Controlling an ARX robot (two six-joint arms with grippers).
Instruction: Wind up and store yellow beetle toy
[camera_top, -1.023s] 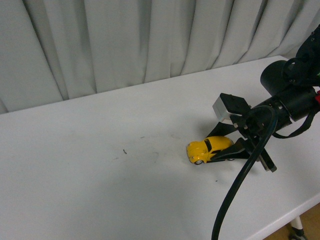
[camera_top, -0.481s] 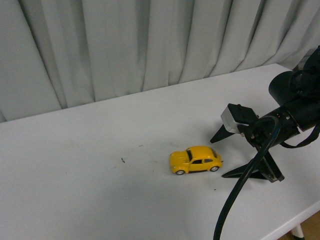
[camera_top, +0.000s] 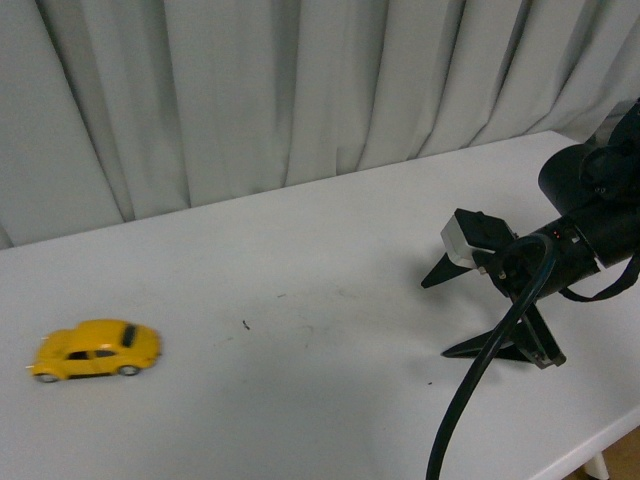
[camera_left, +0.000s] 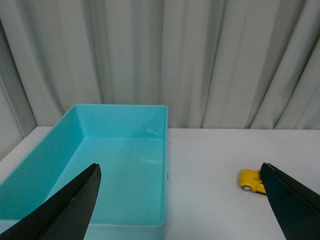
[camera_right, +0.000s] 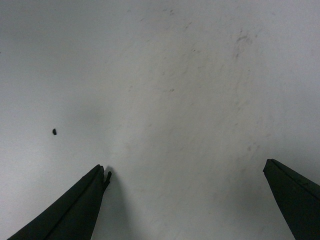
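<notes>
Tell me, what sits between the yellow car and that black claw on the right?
Nothing but bare table: the front view shows only a tiny dark speck between the car and the right gripper.

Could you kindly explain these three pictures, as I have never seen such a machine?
This is a robot with two arms, each ending in a two-fingered pincer. The front view looks out from its body: the right pincer is open above the white table, and a small glossy yellow toy car, blurred, sits far left. The other two views come from wrist cameras. The left pincer, also open, faces a turquoise plastic bin and the car. The right wrist view shows only table. Nothing is held.
</notes>
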